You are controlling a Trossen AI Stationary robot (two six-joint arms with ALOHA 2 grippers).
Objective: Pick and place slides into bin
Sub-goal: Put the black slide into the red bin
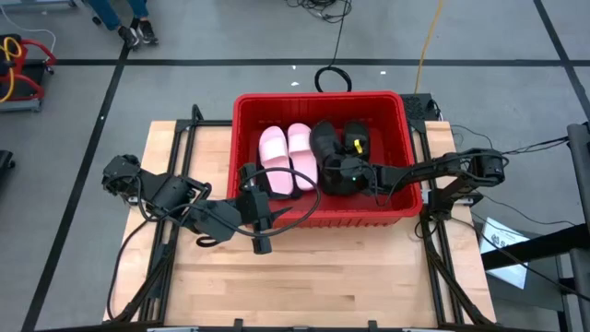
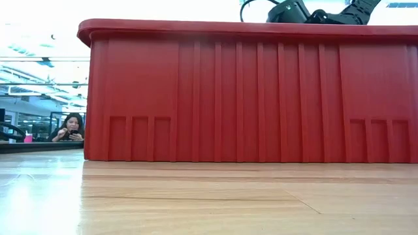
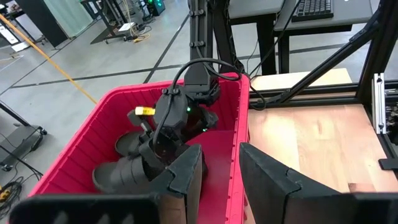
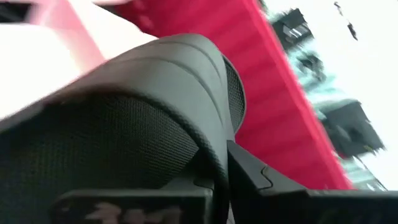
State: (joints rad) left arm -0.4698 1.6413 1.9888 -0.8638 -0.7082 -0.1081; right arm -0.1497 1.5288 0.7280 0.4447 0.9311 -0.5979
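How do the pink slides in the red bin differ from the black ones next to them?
The pink slides are pale and lie flat side by side, soles down; the black slides are dark and heaped unevenly. No gripper touches the pink slides, while the right gripper is down on the black slides, fingers closed on a strap. Both sets sit inside the bin.

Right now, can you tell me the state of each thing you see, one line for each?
Bin: upright on the table, holding all visible slides.
Pink slides: two, side by side inside the bin.
Black slides: inside the bin, beside the pink ones.
Right gripper: inside the bin, fingers shut on a black slide's strap.
Left gripper: at the bin's near wall, fingers apart, holding nothing.
Table: wooden top, carrying the bin.
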